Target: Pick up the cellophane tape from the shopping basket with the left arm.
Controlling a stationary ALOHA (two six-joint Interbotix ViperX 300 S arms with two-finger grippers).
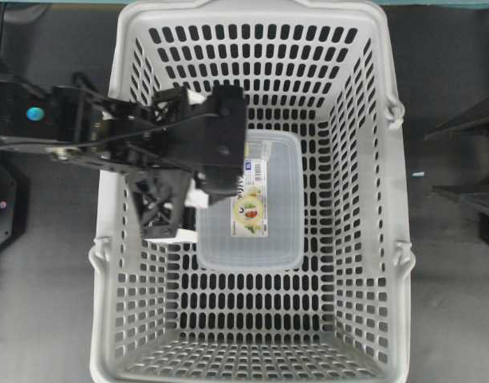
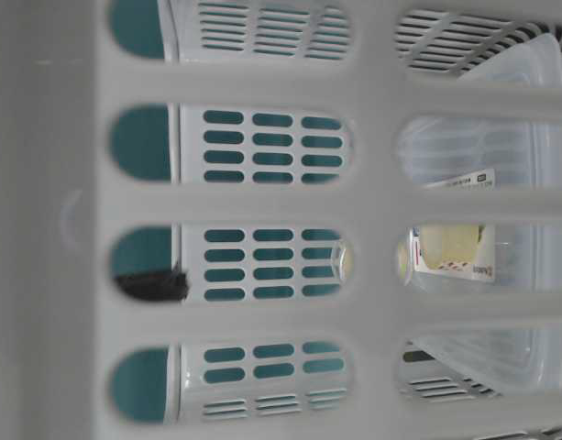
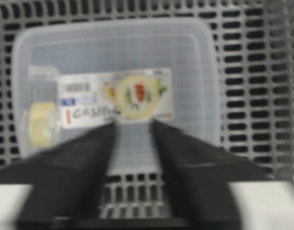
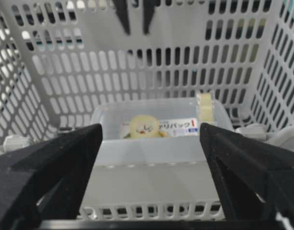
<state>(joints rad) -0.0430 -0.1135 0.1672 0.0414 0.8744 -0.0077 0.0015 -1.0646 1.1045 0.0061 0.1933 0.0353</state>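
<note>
Tape (image 3: 40,124) lies on the tub (image 3: 118,52) at its label's end, inside the basket (image 1: 372,239). Your left gripper (image 3: 133,125) hangs over the tub's label, fingers (image 3: 84,158) a narrow gap apart, holding nothing, the tape off to one side. Your right gripper (image 4: 151,139) is wide open, empty.

A big clear plastic tub (image 1: 264,203) is lying flat, lid side up, more or less in the middle. A printed label (image 1: 250,206) is sitting on its lid near the middle, showing a barcode, some red and blue print and a round yellow picture (image 3: 136,94) with a bit of red and green in it. Outside, a dark grey surface (image 1: 451,263) is showing on both sides, and something teal (image 2: 138,142) is peeking through behind.
</note>
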